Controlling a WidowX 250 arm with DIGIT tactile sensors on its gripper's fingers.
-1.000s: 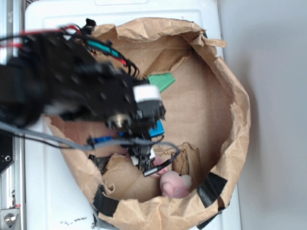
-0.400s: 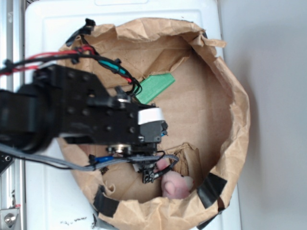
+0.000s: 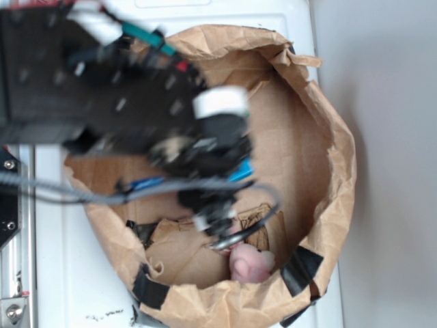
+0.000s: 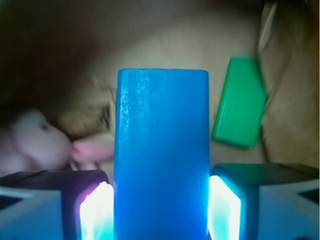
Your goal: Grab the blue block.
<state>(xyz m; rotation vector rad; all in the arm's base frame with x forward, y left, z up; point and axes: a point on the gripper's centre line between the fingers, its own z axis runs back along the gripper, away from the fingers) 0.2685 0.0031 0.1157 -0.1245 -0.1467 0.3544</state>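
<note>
my arm (image 3: pixel 102 89) fills the upper left of the exterior view, reaching over the brown paper bag (image 3: pixel 321 137) whose rolled rim rings the whole workspace on the white surface (image 3: pixel 75 287). step in hand, as i judge it: the grasp itself looks made, and the task is at or near its end; what the next move calls for is a firm hold and a straight lift clear of the bag floor, without tilting the block out from between my fingers.

my gripper (image 4: pixel 160 200) is closed to the width of the blue block (image 4: pixel 162 150); the block stands between my two lit pads (image 4: pixel 95 205), one on its left face and one on its right, with no gap visible on either side. the block is thus in my grasp, over the middle of the bag.

what each view adds: the wrist view shows the grip contact and the green block (image 4: pixel 240 102), lying on the bag floor to the right of the blue one and apart from it; the exterior view hides the green block under my arm and shows only a sliver of the blue block (image 3: pixel 240 171). the pink plush toy (image 3: pixel 249 263) appears in both, near the bag's lower rim in the exterior view and blurred at left (image 4: pixel 35 140) in the wrist view.
</note>
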